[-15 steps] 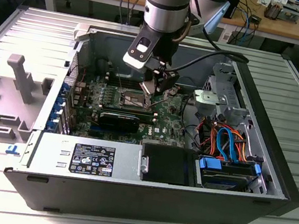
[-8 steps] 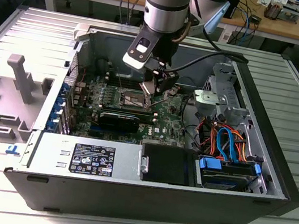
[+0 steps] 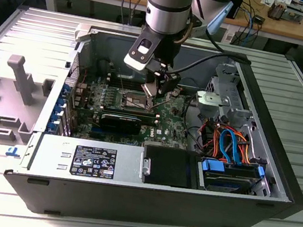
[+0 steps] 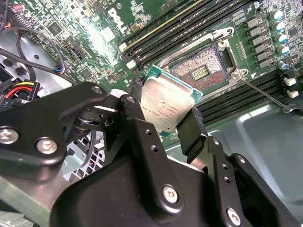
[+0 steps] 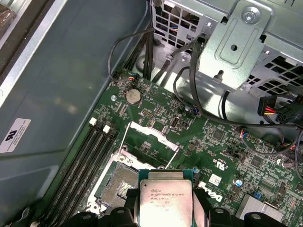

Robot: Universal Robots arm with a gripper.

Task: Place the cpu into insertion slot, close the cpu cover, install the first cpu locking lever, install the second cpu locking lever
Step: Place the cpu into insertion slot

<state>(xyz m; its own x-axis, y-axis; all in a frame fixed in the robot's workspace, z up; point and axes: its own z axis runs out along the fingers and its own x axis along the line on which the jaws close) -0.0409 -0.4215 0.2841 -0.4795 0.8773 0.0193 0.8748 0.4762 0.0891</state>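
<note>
Clamping the cpu (image 4: pixel 163 106) by two edges, the fingers (image 4: pixel 189 137) hold it over the insertion slot (image 4: pixel 201 71), hiding one corner.

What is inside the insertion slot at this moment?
Bare contacts show inside the insertion slot; no chip sits there. The cpu, gripped by the pincer, covers part of it.

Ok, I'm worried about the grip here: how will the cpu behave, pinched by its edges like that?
Probably stiff: the cpu is a flat metal-topped plate showing no bend in the gripper. Likely light, being thin. Held only by thin edges, it could slip or tilt if nudged.
</note>
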